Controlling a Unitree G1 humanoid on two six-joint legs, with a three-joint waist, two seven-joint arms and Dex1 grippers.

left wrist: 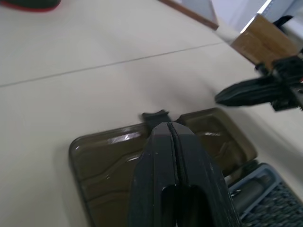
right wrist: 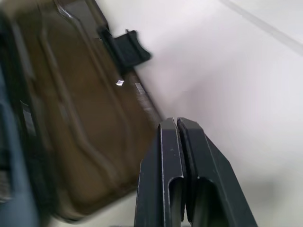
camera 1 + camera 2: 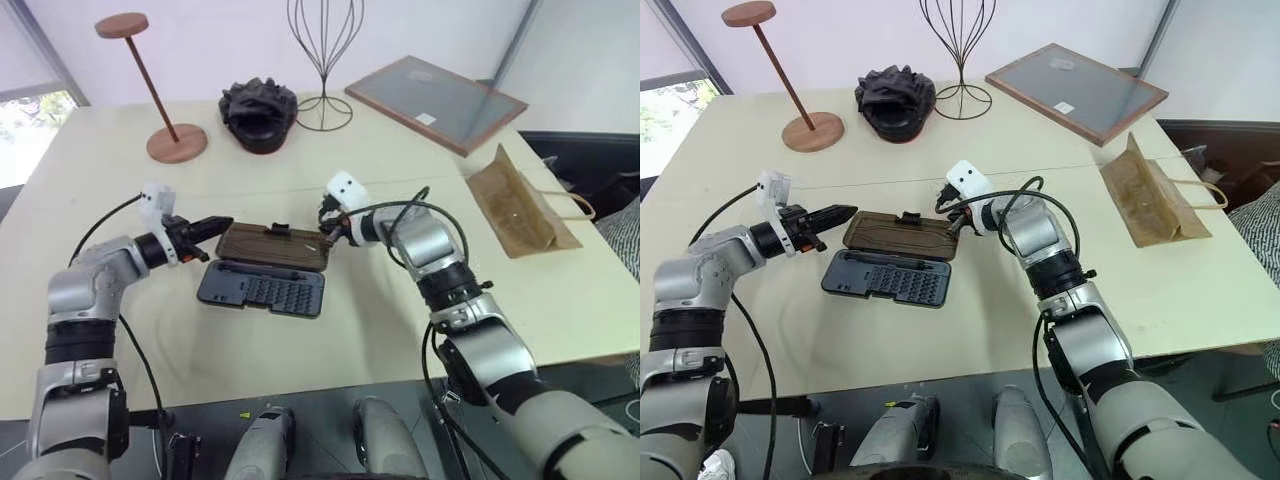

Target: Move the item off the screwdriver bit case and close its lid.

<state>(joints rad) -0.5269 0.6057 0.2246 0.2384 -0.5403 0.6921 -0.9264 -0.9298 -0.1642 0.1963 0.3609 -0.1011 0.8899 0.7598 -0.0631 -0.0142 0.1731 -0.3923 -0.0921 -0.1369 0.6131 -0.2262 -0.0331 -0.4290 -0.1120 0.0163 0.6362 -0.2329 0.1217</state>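
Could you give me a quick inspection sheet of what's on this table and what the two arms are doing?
Surface: pale cream table, one thin seam line across it.
Job's things: brown paper bag lies off to the right, clear of the bit case; its lid lies open flat behind it.
Clutter: wooden stand, black sculpted object, wire form, wood-framed grey panel along the far edge.
Grippers: left gripper at the lid's left end, right gripper at its right end; both with fingers shut, holding nothing.
Cables: black cables loop along both arms.
Surroundings: white walls, window at left.
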